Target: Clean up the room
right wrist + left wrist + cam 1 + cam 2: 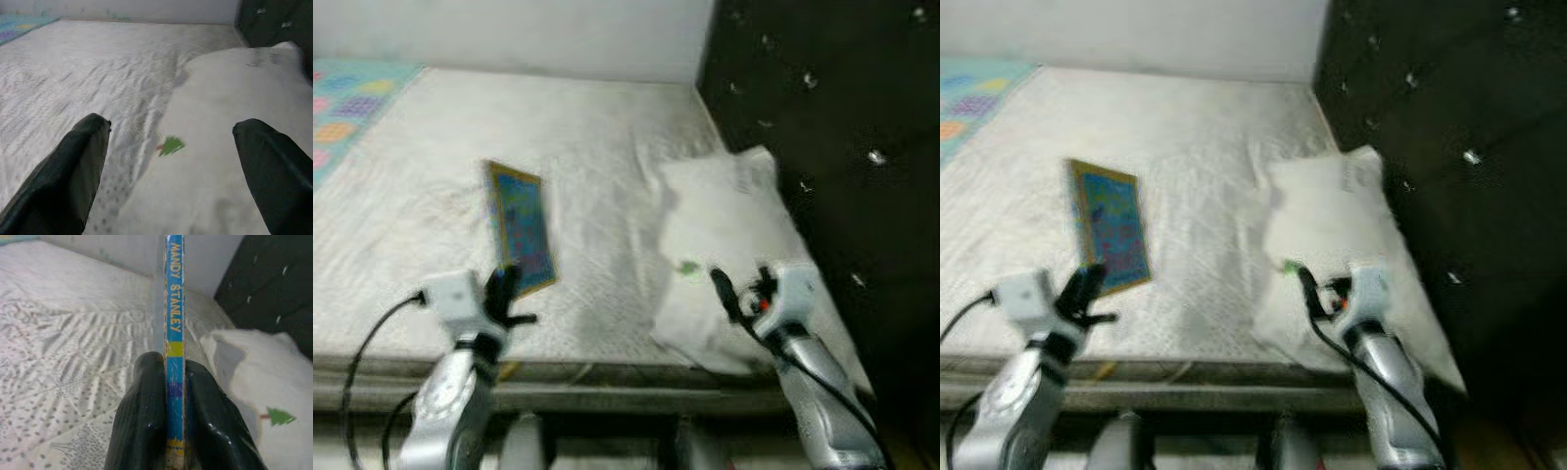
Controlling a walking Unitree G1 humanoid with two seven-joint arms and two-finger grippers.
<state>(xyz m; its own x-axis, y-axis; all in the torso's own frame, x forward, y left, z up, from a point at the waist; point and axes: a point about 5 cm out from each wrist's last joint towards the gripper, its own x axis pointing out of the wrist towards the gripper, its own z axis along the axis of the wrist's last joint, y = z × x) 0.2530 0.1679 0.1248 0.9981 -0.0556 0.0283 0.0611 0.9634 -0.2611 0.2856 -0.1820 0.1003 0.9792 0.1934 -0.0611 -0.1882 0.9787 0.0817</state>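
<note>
head views downward, wrist views close over bed [607, 157]

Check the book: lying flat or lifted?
Lifted. The left hand is shut on the book by its edge, holding it tilted above the bed.

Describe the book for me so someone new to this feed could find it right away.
Start at the white quilted bed beside the dark headboard. Near its front edge, left of the white pillow, the left hand is shut on a thin book. It is colourful: blue cover, yellow border, "Mandy Stanley" on the spine.
</note>
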